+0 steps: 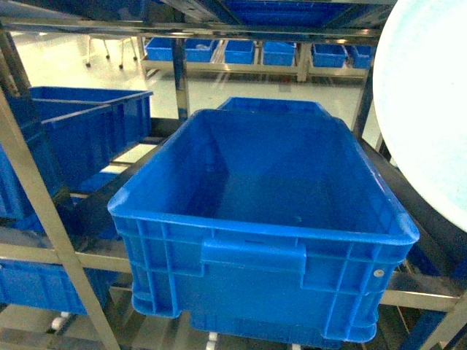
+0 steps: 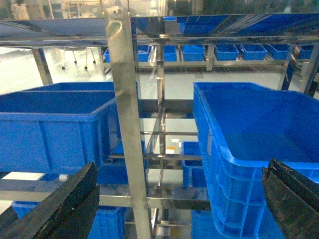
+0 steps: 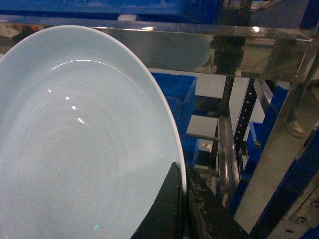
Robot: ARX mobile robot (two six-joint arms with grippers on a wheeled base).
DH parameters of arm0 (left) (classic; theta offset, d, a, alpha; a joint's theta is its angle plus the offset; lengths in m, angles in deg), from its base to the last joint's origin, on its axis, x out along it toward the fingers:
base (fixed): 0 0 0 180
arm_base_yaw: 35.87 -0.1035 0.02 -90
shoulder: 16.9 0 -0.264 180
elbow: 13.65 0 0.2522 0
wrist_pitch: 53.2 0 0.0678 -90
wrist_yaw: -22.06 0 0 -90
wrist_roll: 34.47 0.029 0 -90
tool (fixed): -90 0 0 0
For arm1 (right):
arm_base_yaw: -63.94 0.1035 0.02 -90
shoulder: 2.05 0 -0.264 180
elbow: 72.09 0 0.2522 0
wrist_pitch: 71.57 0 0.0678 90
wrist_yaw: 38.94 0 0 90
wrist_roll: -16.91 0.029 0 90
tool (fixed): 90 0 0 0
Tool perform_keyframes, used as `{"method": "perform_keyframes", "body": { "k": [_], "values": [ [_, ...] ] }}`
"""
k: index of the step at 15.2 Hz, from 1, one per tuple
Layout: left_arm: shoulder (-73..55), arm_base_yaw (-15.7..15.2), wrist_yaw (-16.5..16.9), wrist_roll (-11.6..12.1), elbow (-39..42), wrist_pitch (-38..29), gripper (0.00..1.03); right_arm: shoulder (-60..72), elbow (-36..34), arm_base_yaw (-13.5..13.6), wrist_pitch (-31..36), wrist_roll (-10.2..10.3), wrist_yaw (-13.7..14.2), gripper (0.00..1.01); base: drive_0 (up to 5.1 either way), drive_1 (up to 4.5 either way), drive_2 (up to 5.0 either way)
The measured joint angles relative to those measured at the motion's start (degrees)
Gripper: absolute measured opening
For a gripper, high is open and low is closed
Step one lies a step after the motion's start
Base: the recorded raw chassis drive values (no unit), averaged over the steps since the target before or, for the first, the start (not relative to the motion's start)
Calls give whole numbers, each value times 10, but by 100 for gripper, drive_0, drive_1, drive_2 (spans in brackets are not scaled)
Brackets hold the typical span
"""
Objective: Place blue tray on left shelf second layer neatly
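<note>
The pale blue tray fills the left of the right wrist view, held up on edge. My right gripper is shut on its rim, one finger on each face. In the head view the same blue tray shows at the right edge, above and to the right of a big blue crate; neither gripper appears there. The crate rests on a tier of the steel rack, whose front rail runs under it. My left gripper is open, its dark fingers wide apart and empty, facing the rack.
A slanted steel post stands right in front of the left gripper, between a blue crate on the left and the big crate on the right. More blue crates sit on lower tiers and on racks across the aisle.
</note>
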Motion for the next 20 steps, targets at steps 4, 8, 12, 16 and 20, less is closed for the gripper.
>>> {"method": "perform_keyframes", "body": {
  "k": [4,8,12,16,20],
  "values": [
    [0,0,-4,0,0,4,98,4,0,1,-3,0,-5,2,-81,131,14],
    [0,0,-2,0,0,0,98,1,0,0,-2,0,0,2,-19,-19,-19],
    [0,0,-2,0,0,0,98,1,0,0,-1,0,0,2,0,0,0],
    [0,0,-2,0,0,0,98,64,10,-15,-142,108,-60,2,0,0,0],
    [0,0,-2,0,0,0,98,165,0,-7,-22,187,-26,2,0,0,0]
  ]
}}
